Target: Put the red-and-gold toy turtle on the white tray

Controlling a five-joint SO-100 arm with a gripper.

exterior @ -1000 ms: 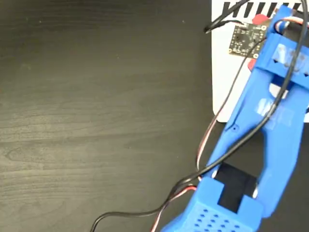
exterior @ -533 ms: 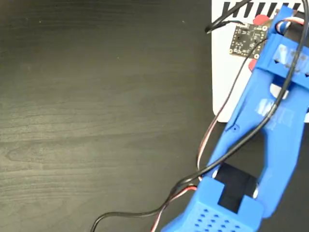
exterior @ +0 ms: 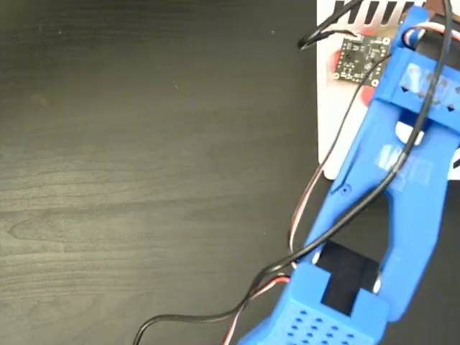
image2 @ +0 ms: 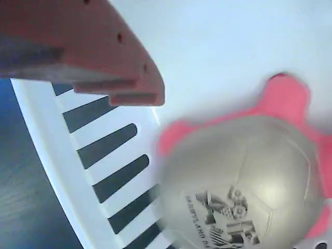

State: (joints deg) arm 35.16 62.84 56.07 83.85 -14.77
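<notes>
The counter (exterior: 144, 180) is dark wood-grain, nearly black, and takes up most of the fixed view; nothing of the room beyond it shows. One white tray (exterior: 329, 129) lies at the upper right of that view, with dark diagonal stripes along its top edge. One blue arm (exterior: 388, 208) reaches up from the lower right across the tray, trailing black, red and white cables and carrying a small circuit board (exterior: 354, 56).

One turtle is present. In the wrist view the red-and-gold toy turtle (image2: 249, 176) sits on the tray's white surface (image2: 218, 46), just beside the striped border. Its domed shell is shiny and pale gold with a black printed mark; its limbs are coral pink.

Only one red finger (image2: 98, 57) of the hand shows, above and clear of the turtle; whether the hand is released or clenched cannot be told.
</notes>
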